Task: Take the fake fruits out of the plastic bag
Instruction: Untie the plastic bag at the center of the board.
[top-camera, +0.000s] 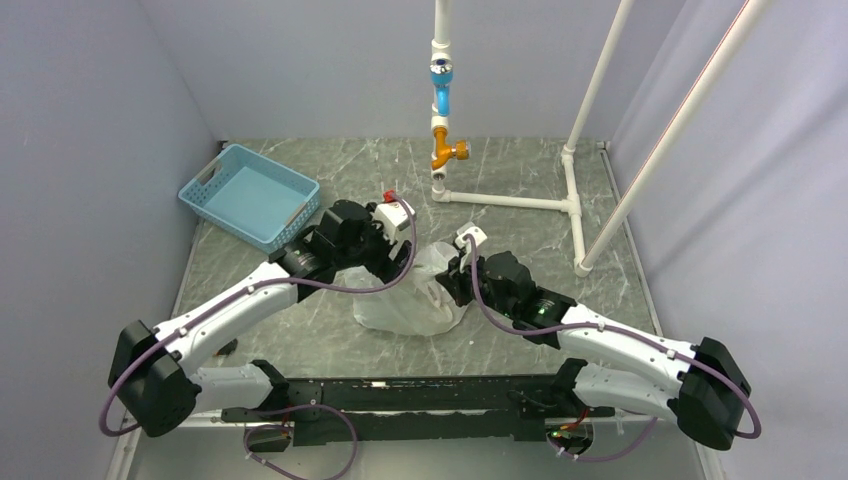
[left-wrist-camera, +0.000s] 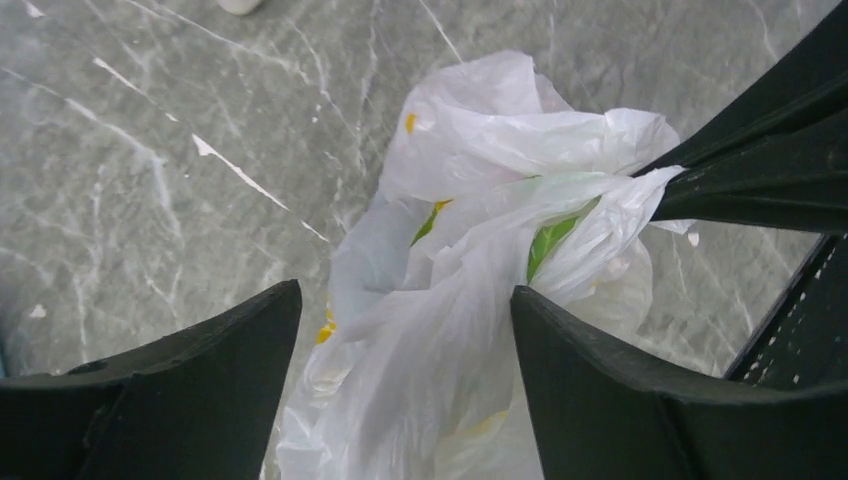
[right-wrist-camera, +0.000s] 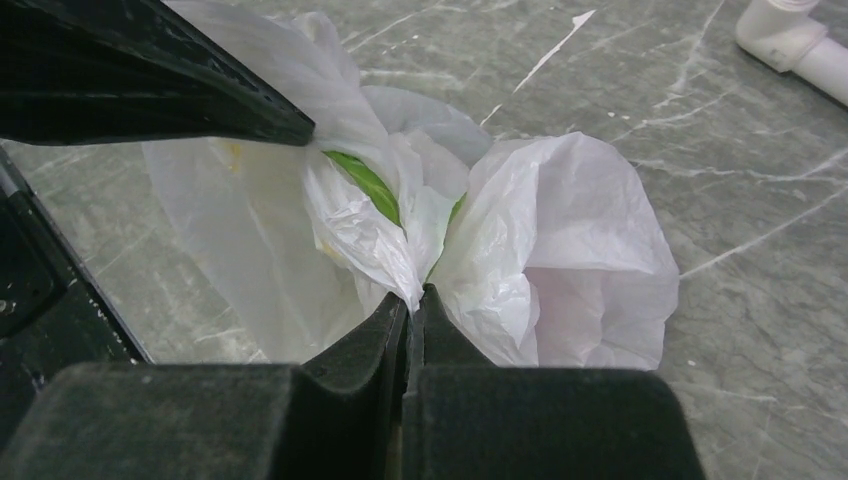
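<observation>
The plastic bag (top-camera: 405, 300) lies crumpled at the table's middle, white and translucent with small yellow marks. My right gripper (right-wrist-camera: 412, 296) is shut on a fold of the bag (right-wrist-camera: 560, 230) at its top; it also shows in the top view (top-camera: 452, 272). My left gripper (left-wrist-camera: 405, 300) is open, its fingers astride a bunched part of the bag (left-wrist-camera: 470, 330); in the top view it (top-camera: 400, 255) hovers over the bag's far side. A green patch (right-wrist-camera: 365, 182) shows between the folds, and I cannot tell if it is fruit or print. No fruits show plainly.
A blue lattice basket (top-camera: 250, 195) stands at the back left. A white pipe frame (top-camera: 510, 200) with an orange valve (top-camera: 447, 152) stands at the back and right. Grey walls close in on three sides.
</observation>
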